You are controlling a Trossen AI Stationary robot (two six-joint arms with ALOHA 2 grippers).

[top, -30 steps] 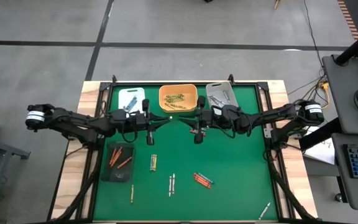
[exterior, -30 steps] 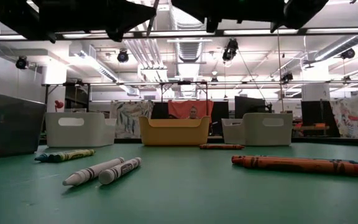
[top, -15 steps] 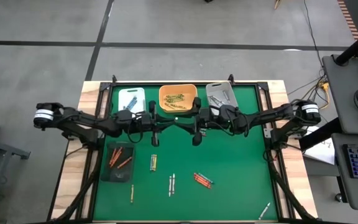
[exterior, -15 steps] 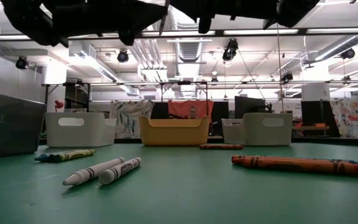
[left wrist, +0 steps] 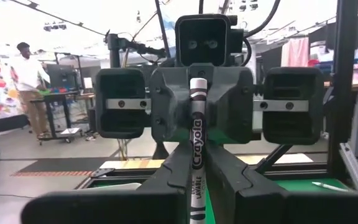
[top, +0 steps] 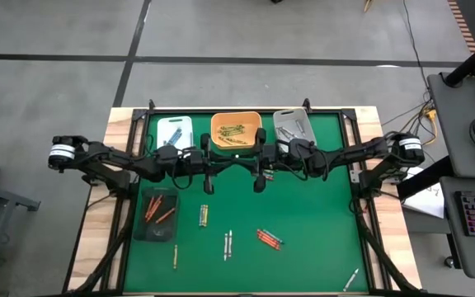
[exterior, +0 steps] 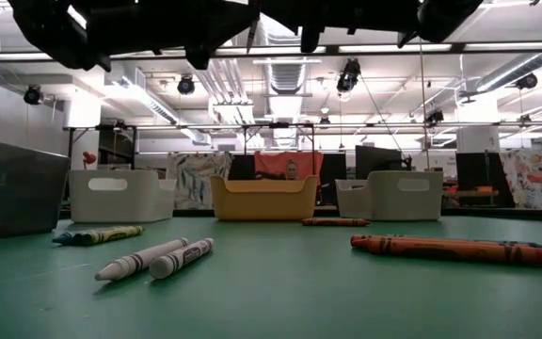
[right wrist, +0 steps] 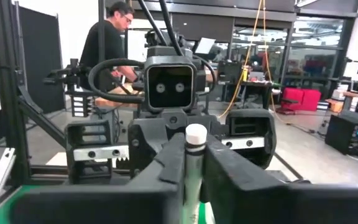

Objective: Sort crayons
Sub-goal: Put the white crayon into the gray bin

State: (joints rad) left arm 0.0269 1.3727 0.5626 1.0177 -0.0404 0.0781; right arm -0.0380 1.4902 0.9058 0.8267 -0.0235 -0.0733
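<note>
High view: left gripper [top: 207,172] and right gripper [top: 259,171] face each other, level, mid-table.

Long red-orange wax crayon [exterior: 459,249]: far end cut by frame edge.
Grey plastic tray [top: 292,124]: several grey crayons inside.

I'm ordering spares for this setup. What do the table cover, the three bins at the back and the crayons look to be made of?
Table cover: green, matte, probably felt or a rubbery mat; no glare. Bins, white, yellow and grey: smooth moulded plastic by the look, with rounded corners and cut-out handles. Crayons: presumably wax in printed paper wrappers; one reads Crayola.
</note>
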